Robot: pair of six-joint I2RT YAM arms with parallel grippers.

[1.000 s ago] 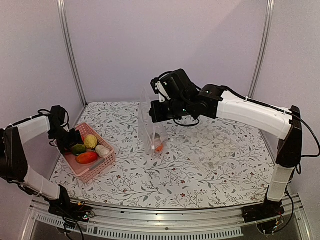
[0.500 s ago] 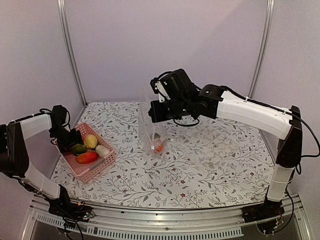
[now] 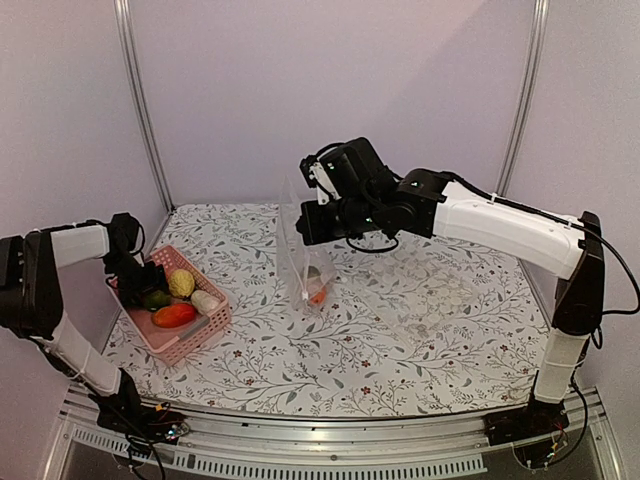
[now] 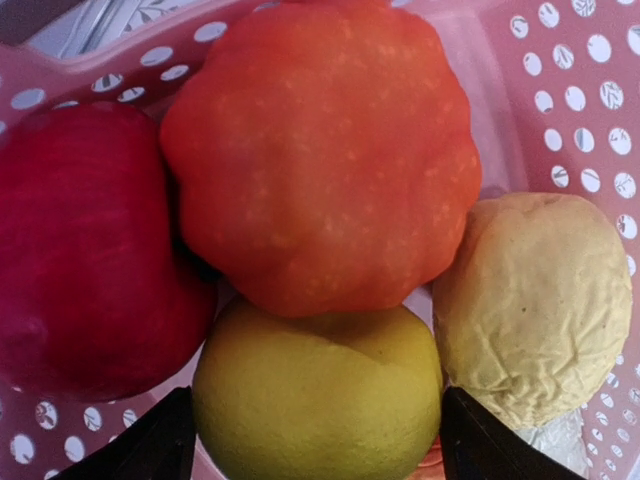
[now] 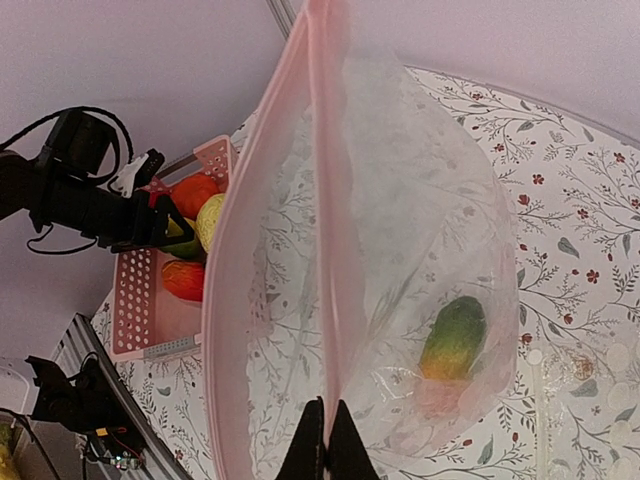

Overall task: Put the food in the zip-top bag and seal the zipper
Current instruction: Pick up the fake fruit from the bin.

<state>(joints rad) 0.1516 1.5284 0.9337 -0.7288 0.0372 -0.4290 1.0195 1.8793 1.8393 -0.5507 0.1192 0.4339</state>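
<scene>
Zip-top bag (image 5: pixel 400 250): clear plastic film, glossy, crinkled
Pink basket (image 4: pixel 590 60): perforated plastic, smooth
Pale yellow fruit (image 4: pixel 535 300): matt, wrinkled
Surface (image 3: pixel 400 340): matt, floral print

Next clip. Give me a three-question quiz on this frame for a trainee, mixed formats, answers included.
1. True or false: the right gripper is clamped on the rim of the zip-top bag.
2. Where is the left gripper? A) open above the fruit in the pink basket; B) inside the bag; C) resting shut on the bare table.
3. Fill in: the food piece showing inside the bag in the right wrist view is ___ and orange.
Key: 1 true; 2 A; 3 green.
</scene>
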